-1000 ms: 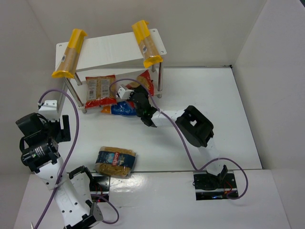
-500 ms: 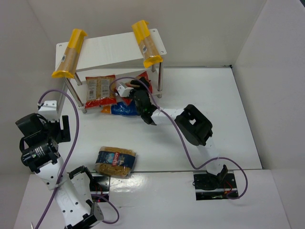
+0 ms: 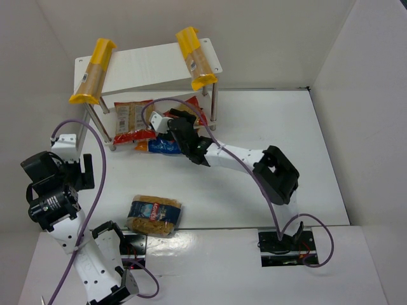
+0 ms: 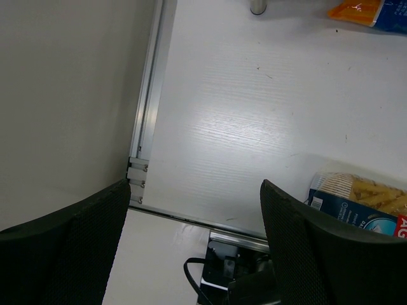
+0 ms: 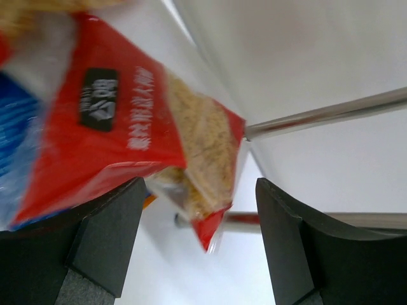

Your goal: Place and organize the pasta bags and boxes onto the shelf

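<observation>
Though clamped shut a second ago, now spread wide and gripping nothing.

Item: right pincer (image 5: pixel 198 185). Drawn slightly further back towards the front of the shelf (image 3: pixel 152 65) than a second ago, with the elbow swung out to the right. Loose between its fingers (image 5: pixel 95 241): red-trimmed bag (image 5: pixel 127 121), blurred in the wrist view, near the right front leg. Whether touching either finger, cannot tell. Judged released onto the lower tier.

On and under the shelf.
- Top board: two pasta boxes, one (image 3: pixel 93 71) along the left edge and one (image 3: pixel 196 57) along the right edge, yellow ends overhanging the front.
- Lower tier: second red-trimmed bag (image 3: pixel 132 119) at the left.
- On the table, partly under the front edge of the lower tier: blue-trimmed bag (image 3: pixel 163 146), partly out from under the top board, just beside the right pincer.

Off the shelf.
- One more blue-trimmed bag (image 3: pixel 154 216), flat on the table (image 3: pixel 273 121), near the left arm's base and well apart from the shelf. Unmoved over the last second.

Item: left pincer (image 4: pixel 196 187). Jaws apart, empty, hanging above the table near that last bag. Unmoved as well.

Meaning for the task.
- Placing of the red-trimmed bag judged finished, with the right arm free to draw back.
- Left to do: fetch the bag from the table, and perhaps the front blue-trimmed bag too.
- Risk: dragging the freed bag out on withdrawal.
</observation>
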Robot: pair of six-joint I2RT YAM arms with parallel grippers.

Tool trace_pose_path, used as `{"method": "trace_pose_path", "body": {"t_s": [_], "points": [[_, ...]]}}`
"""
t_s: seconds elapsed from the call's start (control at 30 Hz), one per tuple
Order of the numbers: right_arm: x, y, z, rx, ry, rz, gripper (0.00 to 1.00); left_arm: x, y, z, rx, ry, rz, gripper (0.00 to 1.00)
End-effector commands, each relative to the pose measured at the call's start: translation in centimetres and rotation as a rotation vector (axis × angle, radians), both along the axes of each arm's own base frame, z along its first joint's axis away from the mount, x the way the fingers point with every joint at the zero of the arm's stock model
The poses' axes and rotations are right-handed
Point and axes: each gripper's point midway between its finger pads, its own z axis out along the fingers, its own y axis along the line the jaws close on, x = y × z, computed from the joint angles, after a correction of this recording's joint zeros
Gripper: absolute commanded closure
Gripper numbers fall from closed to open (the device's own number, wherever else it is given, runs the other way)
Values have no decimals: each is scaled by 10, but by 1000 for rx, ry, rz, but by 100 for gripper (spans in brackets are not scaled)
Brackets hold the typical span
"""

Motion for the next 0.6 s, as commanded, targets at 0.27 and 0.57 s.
{"method": "trace_pose_path", "body": {"t_s": [0.27,0.57], "points": [[-105,1,19,14,395,250,22,8,-5,14,28,-57,-61,12],[-137,-13,-27,4,557,278,32,7,-7,6,14,-35,-74,12]]}}
